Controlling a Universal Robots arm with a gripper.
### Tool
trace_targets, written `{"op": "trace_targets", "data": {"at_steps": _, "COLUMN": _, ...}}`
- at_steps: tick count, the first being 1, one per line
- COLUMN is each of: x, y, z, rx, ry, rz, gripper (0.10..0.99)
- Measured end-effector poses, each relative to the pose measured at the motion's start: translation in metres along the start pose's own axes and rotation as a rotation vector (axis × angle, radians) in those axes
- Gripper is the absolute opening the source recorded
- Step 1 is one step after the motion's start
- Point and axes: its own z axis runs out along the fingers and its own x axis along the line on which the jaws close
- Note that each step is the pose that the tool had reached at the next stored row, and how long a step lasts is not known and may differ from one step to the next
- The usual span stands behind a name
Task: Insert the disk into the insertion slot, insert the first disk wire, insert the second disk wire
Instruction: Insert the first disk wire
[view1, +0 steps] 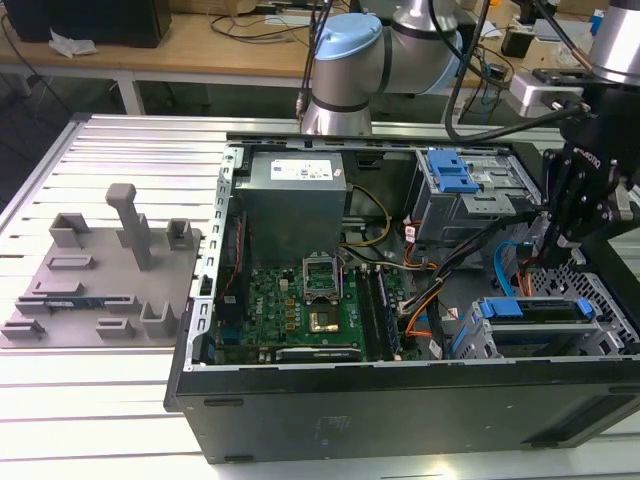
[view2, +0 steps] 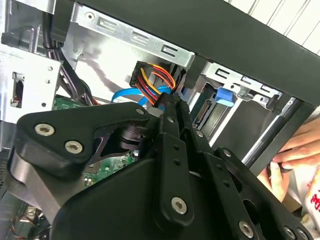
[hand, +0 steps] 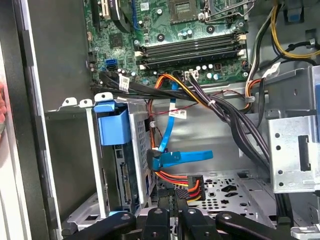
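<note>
We saw pincer (hand: 178, 197) clenched on black-plugged red-orange-yellow disk wire (hand: 192, 184), twelve o'clock of blue-framed silver disk (view1: 535, 322) in exterior view; we judged squaring plug first wise.

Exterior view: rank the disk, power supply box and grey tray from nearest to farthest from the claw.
From the claw, shut on a wire plug:
1. Disk, close by in the low cage, exterior view's right.
2. Power supply box, around the view's middle.
3. Grey tray, far on the view's left.

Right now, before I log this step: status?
Gripper shut on power wire. Disk sits in insertion slot. Blue data wire loose beside it; a hand on case edge.
</note>
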Motion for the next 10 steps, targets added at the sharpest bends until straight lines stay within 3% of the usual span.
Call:
{"op": "trace_targets", "data": {"at_steps": 2, "x": 0.0039, "y": -0.0002, "z": 0.0006, "rx": 0.000, "ry": -0.0109, "rz": -0.003, "gripper": 0.165}}
{"op": "trace_targets", "data": {"at_steps": 6, "x": 0.0218, "y": -0.0013, "z": 0.0036, "rx": -0.001, "ry": -0.0247, "rz": -0.006, "gripper": 0.165}}
{"op": "trace_targets", "data": {"at_steps": 10, "x": 0.0245, "y": -0.0016, "z": 0.0022, "rx": -0.002, "ry": -0.0312, "rz": -0.006, "gripper": 0.165}}
